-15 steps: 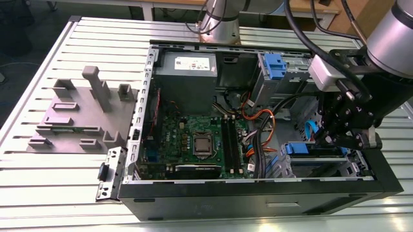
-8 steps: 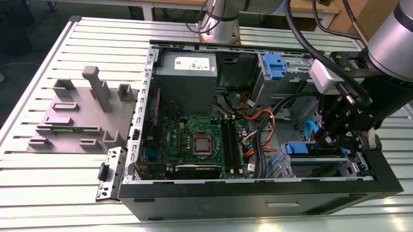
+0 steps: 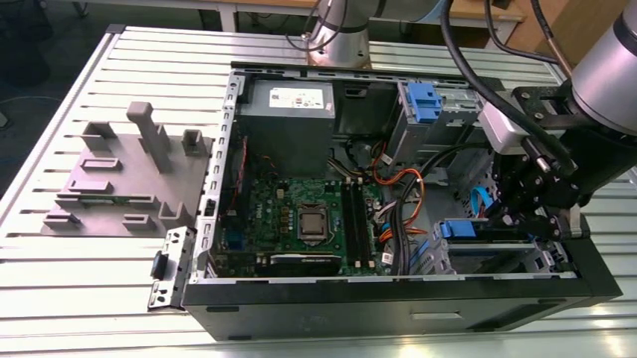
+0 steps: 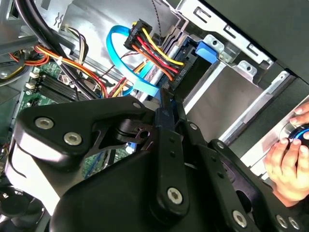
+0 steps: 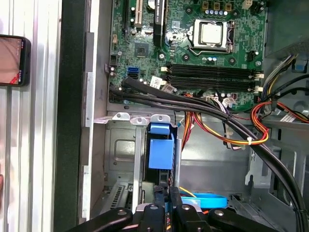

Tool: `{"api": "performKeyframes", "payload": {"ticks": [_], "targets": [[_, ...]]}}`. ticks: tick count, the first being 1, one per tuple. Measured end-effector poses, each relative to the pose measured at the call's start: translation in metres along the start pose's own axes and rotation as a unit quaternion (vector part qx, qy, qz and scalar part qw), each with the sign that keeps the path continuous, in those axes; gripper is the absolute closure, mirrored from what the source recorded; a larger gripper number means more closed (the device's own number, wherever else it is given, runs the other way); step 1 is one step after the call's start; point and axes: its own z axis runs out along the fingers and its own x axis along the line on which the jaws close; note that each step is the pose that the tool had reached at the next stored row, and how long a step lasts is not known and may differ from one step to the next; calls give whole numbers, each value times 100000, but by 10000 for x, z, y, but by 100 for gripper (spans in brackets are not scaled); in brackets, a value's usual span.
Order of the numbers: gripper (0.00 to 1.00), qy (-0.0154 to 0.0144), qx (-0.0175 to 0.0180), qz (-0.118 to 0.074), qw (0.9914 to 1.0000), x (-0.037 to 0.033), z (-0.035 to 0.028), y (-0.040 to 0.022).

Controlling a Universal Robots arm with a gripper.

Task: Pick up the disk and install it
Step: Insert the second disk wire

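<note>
The disk (image 5: 160, 150) stands on edge in the drive bay at the case's front corner; I see its bright blue carrier, and its silver body is hidden in the slot. My gripper (image 5: 168, 194) sits right at the carrier's end. Its fingers are close together with a strip of the blue frame between them. In the second wrist view the fingertips (image 4: 166, 112) pinch that blue edge just short of a black plug with red and yellow wires (image 4: 157, 48). In the exterior view my gripper (image 3: 508, 218) hangs over the disk's blue carrier (image 3: 458, 228) at the exterior view's right.
The open computer case (image 3: 214, 186) lies on a slatted metal table. Motherboard (image 3: 298, 212), a grey power supply (image 3: 289, 119), cable bundles (image 5: 217, 113) and a blue flat cable (image 4: 116, 53) crowd the bay. A second blue carrier (image 3: 423, 101) sits farther back. A person's hand (image 4: 289, 159) rests outside the case.
</note>
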Motion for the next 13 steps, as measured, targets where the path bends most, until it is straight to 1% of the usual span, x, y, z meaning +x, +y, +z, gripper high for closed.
{"api": "performKeyframes", "payload": {"ticks": [3,13], "targets": [[84,-85,2,4,100000,1,10,0],[84,-150,3,5,100000,2,22,-12]]}}
